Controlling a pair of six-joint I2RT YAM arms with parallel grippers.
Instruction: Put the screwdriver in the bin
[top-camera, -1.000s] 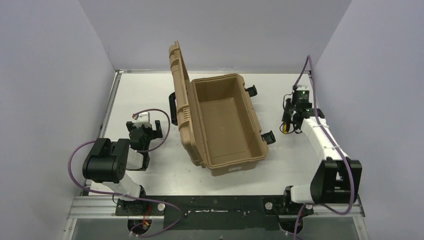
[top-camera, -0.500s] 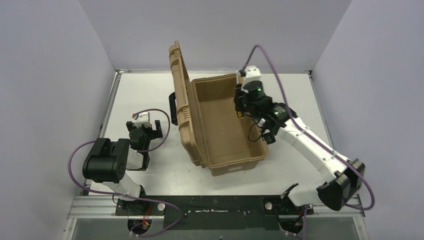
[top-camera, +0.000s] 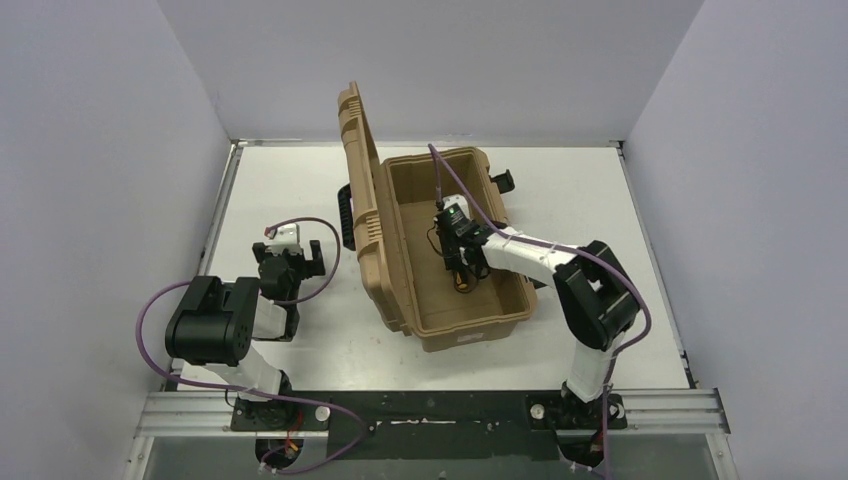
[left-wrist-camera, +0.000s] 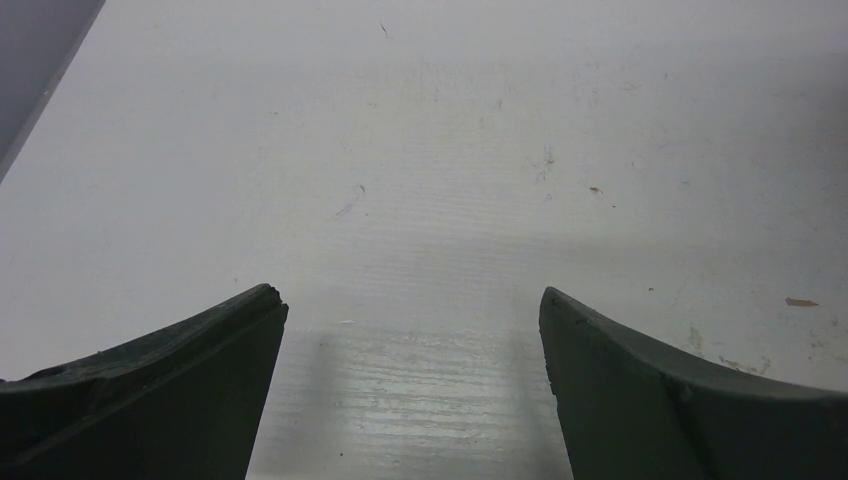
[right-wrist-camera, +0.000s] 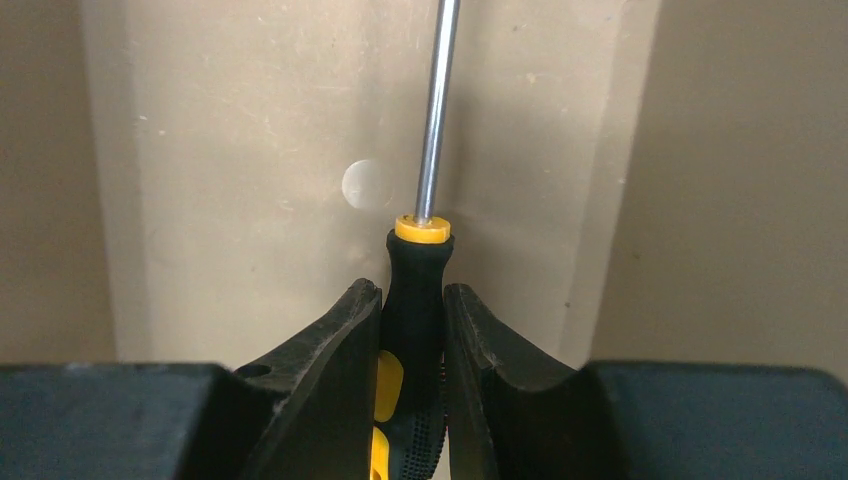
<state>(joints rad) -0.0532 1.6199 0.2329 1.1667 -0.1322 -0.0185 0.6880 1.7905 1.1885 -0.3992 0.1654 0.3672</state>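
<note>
The bin (top-camera: 470, 328) is a tan case standing open mid-table, its ribbed lid (top-camera: 358, 150) upright on the left side. My right gripper (top-camera: 461, 268) reaches down inside the bin's cavity, shut on the screwdriver (top-camera: 462, 288). In the right wrist view the black-and-yellow handle (right-wrist-camera: 415, 285) is clamped between both fingers of the right gripper (right-wrist-camera: 413, 300), and the silver shaft (right-wrist-camera: 436, 110) runs out over the bin's tan floor (right-wrist-camera: 250, 150). Whether the tip touches the floor is hidden. My left gripper (top-camera: 298, 263) rests left of the bin, open (left-wrist-camera: 408, 300) over bare table.
Black latches (top-camera: 503, 182) (top-camera: 535, 276) hang off the bin's right side and a black handle (top-camera: 347, 215) sits behind the lid. Grey walls enclose the white table (top-camera: 600, 200) on three sides. The right arm's cable (top-camera: 445, 175) loops above the bin.
My right arm swung from the table's right side over the bin's rim and down into the bin, carrying the screwdriver. The left arm has not moved.
</note>
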